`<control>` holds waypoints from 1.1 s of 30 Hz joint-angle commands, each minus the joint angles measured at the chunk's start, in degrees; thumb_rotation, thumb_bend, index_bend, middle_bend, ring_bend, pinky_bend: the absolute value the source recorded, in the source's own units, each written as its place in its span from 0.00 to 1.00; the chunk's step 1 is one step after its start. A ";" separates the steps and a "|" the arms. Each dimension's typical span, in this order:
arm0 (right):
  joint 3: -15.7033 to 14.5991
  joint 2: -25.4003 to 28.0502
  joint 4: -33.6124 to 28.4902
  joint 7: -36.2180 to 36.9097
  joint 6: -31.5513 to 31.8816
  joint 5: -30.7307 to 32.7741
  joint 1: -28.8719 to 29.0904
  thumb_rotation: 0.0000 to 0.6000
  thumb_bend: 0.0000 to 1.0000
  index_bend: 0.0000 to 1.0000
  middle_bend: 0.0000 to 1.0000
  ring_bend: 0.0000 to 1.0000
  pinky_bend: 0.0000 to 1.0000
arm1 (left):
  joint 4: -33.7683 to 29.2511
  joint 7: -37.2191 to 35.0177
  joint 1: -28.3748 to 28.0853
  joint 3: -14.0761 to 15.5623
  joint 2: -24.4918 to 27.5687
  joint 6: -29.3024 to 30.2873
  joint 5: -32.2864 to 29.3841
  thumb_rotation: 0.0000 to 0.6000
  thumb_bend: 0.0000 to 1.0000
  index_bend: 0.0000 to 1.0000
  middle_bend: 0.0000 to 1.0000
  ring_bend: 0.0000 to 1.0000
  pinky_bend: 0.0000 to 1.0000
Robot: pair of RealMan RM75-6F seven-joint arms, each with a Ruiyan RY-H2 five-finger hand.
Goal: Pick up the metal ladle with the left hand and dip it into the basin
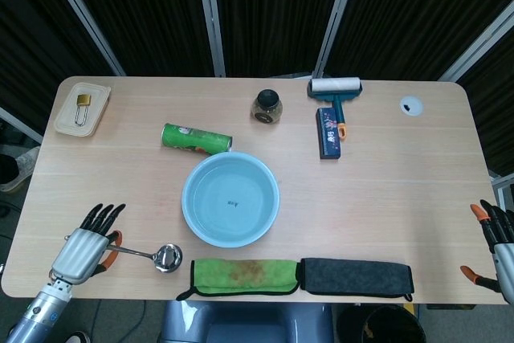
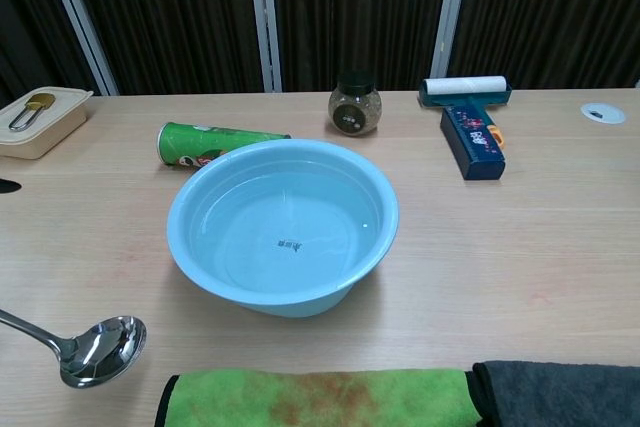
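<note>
Near edge of your light wood table (image 1: 401, 198): a green cloth (image 1: 244, 275) and a dark grey cloth (image 1: 356, 276) lie end to end, touching, right along the front edge. Dark curtains with pale metal uprights close off the far side.

Your left hand (image 1: 83, 249) sits at the front-left corner, fingers (image 1: 103, 215) extended and pointing away from you, thumb tucked under toward the orange pad. It has the metal ladle (image 1: 149, 255) by the handle end; the exact pinch is hidden under the palm, so you can't read the contact points. Handle runs right from the hand, bowl of the ladle just left of the green cloth's corner. In the chest view the ladle (image 2: 92, 349) shows bowl-up, low over or on the wood; can't tell which.

Your right hand (image 1: 499, 247) is at the front-right edge, partly cut by the frame, fingers spread, nothing in it.

The basin (image 1: 230, 199) is mid-table, light blue, water in it, just beyond the green cloth and up-right of the ladle bowl. Bare wood lies between ladle bowl and basin rim.

Beyond the basin: a green can (image 1: 196, 138) on its side, close to the far-left rim. Then a small jar (image 1: 267, 106), a dark blue box (image 1: 328, 132) and a lint roller (image 1: 336, 91) beside it, the roller at the far edge. A beige tray (image 1: 95, 114) with a padlock (image 1: 82, 106) sits at the far-left corner; a white cable grommet (image 1: 411, 105) far right.
</note>
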 commanded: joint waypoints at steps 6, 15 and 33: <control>0.00 0.20 0.15 0.67 0.71 -0.16 -0.37 1.00 0.00 0.00 0.00 0.00 0.00 | -4.08 -0.17 -0.51 0.64 2.56 0.97 3.52 1.00 0.44 0.64 0.00 0.00 0.00; 0.19 0.03 0.04 0.10 -0.09 0.33 -0.02 1.00 0.00 0.00 0.00 0.00 0.00 | -7.12 1.38 -1.97 -0.02 3.55 -0.77 4.68 1.00 0.44 0.65 0.00 0.00 0.00; 0.85 0.13 0.24 1.01 -1.17 1.87 0.36 1.00 0.00 0.00 0.00 0.00 0.00 | -15.71 2.05 -7.28 -3.93 8.31 -4.65 5.76 1.00 0.44 0.66 0.00 0.00 0.00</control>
